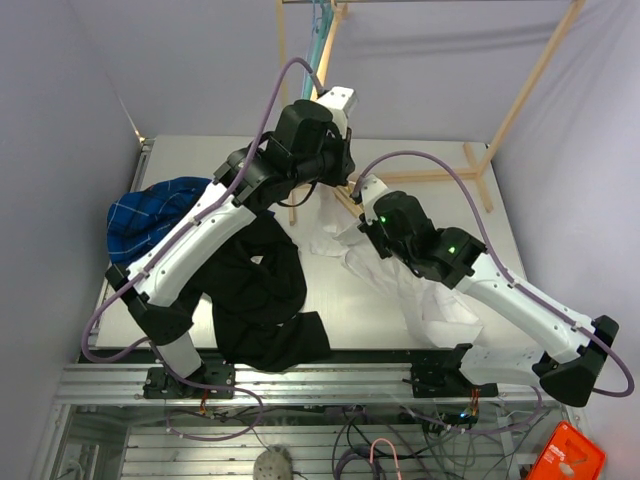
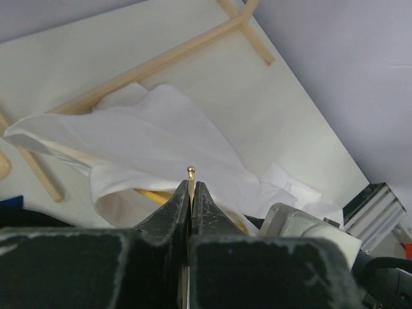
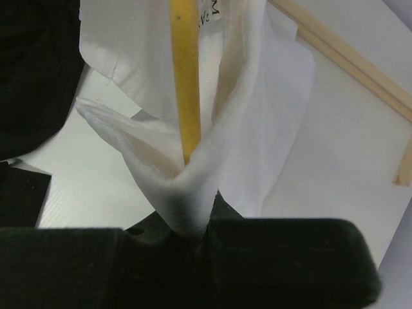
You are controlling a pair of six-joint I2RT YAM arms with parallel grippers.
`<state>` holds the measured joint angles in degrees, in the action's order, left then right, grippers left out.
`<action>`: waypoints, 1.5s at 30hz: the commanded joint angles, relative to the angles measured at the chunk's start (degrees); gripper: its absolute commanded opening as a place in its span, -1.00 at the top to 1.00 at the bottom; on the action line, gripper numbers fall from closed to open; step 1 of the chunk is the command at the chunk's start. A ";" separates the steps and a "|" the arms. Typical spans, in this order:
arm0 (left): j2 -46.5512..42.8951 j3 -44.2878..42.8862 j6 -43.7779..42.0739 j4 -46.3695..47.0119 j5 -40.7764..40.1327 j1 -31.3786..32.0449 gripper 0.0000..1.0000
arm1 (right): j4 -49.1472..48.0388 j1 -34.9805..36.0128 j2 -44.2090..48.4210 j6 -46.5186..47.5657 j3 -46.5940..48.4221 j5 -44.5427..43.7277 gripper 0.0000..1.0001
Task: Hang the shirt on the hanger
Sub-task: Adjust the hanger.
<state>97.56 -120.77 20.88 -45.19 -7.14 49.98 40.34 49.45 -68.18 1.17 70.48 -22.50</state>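
In the left wrist view my left gripper (image 2: 191,185) is shut on the thin golden hook of the hanger (image 2: 190,172), whose tip pokes out above the fingertips. Part of a yellow hanger arm (image 2: 153,195) shows under the white shirt (image 2: 161,135), which is draped over it. My right gripper (image 3: 193,222) is shut on a pinched fold of the shirt (image 3: 257,96). A yellow hanger arm (image 3: 185,77) runs down inside the fabric towards the jaws. From above, the shirt (image 1: 425,290) trails from the table's middle toward the near right, between the two arms.
A black garment (image 1: 262,300) lies at the near left under the left arm. A blue plaid shirt (image 1: 150,215) is bunched at the far left. A wooden rack (image 1: 520,100) stands at the back right with a teal hanger (image 1: 320,40) hanging on it.
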 commanded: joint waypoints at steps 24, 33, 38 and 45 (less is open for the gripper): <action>-1.69 5.50 41.11 -9.01 -0.37 -4.94 0.86 | -13.40 8.01 -2.22 -5.34 -4.02 -17.22 1.00; 3.47 -1.20 42.56 -8.16 -1.63 -5.02 0.86 | -14.13 15.02 -3.56 -2.54 -4.94 -26.67 1.00; 4.42 -3.41 43.89 -7.38 -3.02 -5.46 0.73 | -12.09 15.61 -4.57 -4.75 -4.60 -29.96 1.00; 4.99 -9.81 39.60 -2.90 -4.82 -5.76 -0.94 | -7.52 14.31 -2.63 -12.81 -3.37 -29.53 1.00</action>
<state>102.32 -125.27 63.20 -53.63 -8.80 44.69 33.69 64.64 -73.38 -6.42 64.90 -50.57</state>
